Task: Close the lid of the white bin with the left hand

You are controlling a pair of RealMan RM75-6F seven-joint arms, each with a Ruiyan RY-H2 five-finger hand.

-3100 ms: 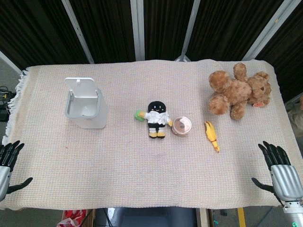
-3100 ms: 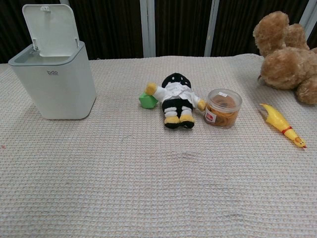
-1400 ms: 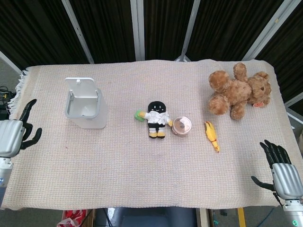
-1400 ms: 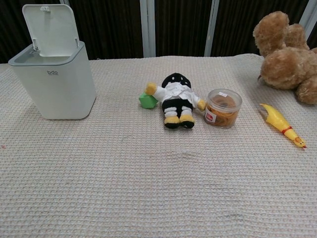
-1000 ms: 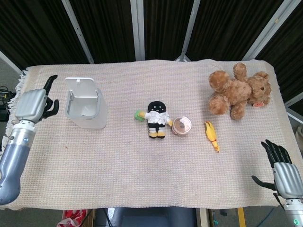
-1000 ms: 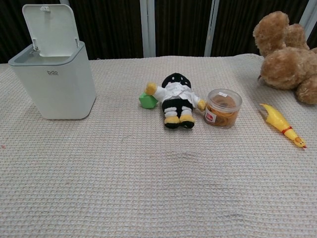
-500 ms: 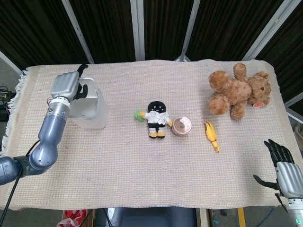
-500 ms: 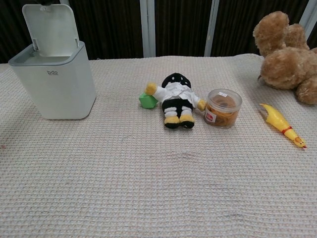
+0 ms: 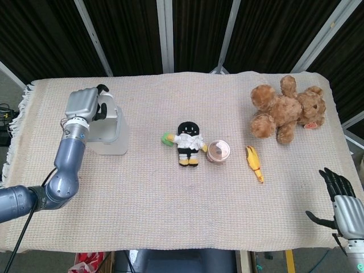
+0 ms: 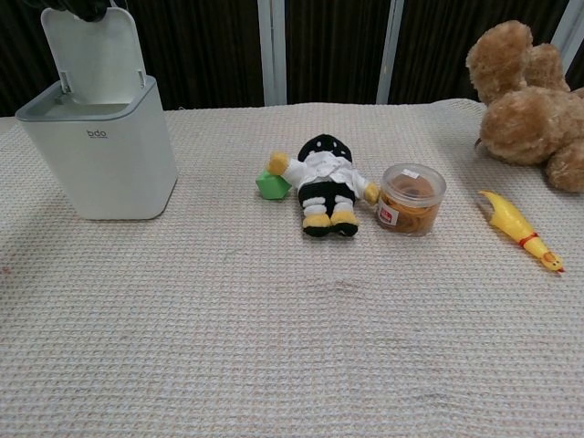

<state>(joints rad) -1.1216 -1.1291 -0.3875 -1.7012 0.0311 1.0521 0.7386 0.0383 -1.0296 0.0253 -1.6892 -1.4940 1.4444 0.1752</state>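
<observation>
The white bin point(image 9: 114, 142) stands at the table's left, and the chest view shows its body point(image 10: 105, 160) with the lid point(image 10: 91, 55) tilted up at the back. My left hand point(image 9: 84, 105) is over the bin from the left. Its dark fingertips point(image 10: 87, 9) reach over the lid's top edge and touch it. It holds nothing. My right hand point(image 9: 344, 210) is low at the table's near right corner, with fingers spread and nothing in them.
A black-and-white plush doll point(image 9: 187, 143) lies mid-table, with a green block point(image 9: 166, 138) to its left and a clear round jar point(image 9: 218, 151) to its right. Further right lie a yellow rubber chicken point(image 9: 254, 163) and a brown teddy bear point(image 9: 287, 109).
My left hand rose from the near left corner, swept up to the bin, and now has its fingers on the lid's top edge. The lid still stands up. The right hand barely moved.
</observation>
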